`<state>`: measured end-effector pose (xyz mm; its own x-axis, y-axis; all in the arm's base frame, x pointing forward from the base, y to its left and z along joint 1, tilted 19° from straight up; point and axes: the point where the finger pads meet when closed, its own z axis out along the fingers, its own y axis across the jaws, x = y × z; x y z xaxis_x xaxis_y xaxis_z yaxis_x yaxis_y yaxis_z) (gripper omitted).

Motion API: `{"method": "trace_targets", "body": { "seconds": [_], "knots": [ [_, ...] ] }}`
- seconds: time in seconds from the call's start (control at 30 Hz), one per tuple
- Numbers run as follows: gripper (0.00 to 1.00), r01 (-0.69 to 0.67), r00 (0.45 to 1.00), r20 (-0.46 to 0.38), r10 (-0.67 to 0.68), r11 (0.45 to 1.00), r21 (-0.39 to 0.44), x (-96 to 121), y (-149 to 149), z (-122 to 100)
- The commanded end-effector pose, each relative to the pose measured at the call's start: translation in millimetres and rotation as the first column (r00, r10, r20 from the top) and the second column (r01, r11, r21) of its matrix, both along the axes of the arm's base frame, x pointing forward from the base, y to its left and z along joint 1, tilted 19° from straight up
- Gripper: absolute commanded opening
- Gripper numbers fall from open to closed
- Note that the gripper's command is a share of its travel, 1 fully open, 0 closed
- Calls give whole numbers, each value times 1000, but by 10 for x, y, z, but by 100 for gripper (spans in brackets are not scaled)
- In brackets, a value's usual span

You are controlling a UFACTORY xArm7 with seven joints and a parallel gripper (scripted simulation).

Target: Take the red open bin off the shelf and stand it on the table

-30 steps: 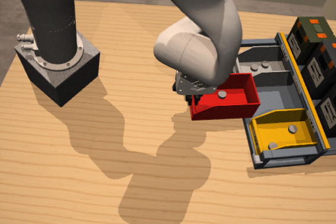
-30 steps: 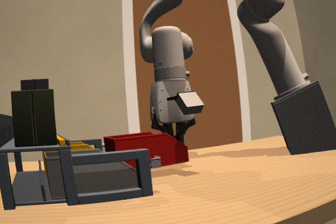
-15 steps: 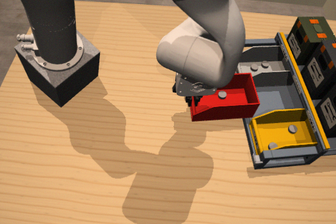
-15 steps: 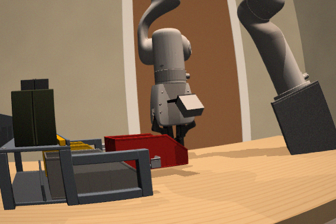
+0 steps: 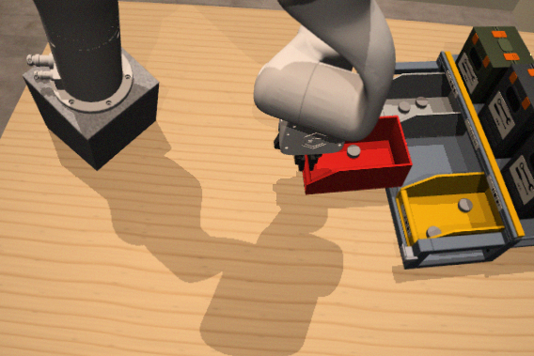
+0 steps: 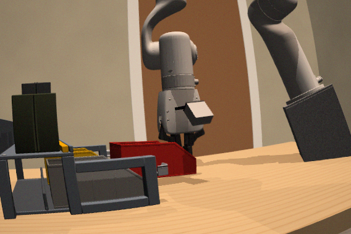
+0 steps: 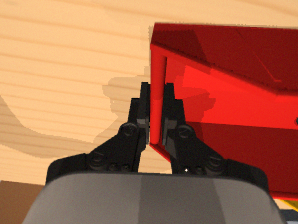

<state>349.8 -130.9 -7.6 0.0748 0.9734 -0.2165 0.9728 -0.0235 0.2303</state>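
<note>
The red bin [image 5: 357, 178] [image 6: 139, 155] [image 7: 240, 140] is off its shelf place, upright and roughly level, low over the table. Its rear end overlaps the shelf's front edge in the top view; whether it touches there is unclear. A shadow shows under its front end. A grey round part [image 5: 353, 150] lies in it; the arm hides some of the inside. My gripper [image 5: 306, 164] [image 6: 182, 150] [image 7: 156, 96] is shut on its front rim, one finger inside and one outside. The grey bin [image 5: 423, 80] [image 6: 59, 184] and yellow bin [image 5: 451, 186] stand on the shelf [image 5: 461, 241] [image 6: 151, 181], open fronts out.
Two round parts lie in the grey bin and two in the yellow one. An olive case [image 5: 489, 54] [image 6: 35, 122] and dark cases [image 5: 510, 117] stand behind the yellow rail [image 5: 481, 139]. The arm's base block [image 5: 124, 136] [image 6: 318, 125] stands on the table [image 5: 141, 294] [image 6: 247, 187].
</note>
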Motion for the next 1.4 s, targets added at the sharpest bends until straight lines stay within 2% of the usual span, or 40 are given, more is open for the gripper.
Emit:
{"method": "trace_targets", "body": {
  "seconds": [0.0, 0.97, 1.0, 1.37],
  "knots": [
    [0, -1, 1000, 4, 1, 1000, -1, 21, -14, -55],
    [0, -1, 1000, 4, 1, 1000, -1, 37, -32, -128],
    [100, 0, 1000, 2, 0, 1000, 0, 37, -32, -126],
    [100, 0, 1000, 2, 0, 1000, 0, 37, -32, -126]
  ]
}}
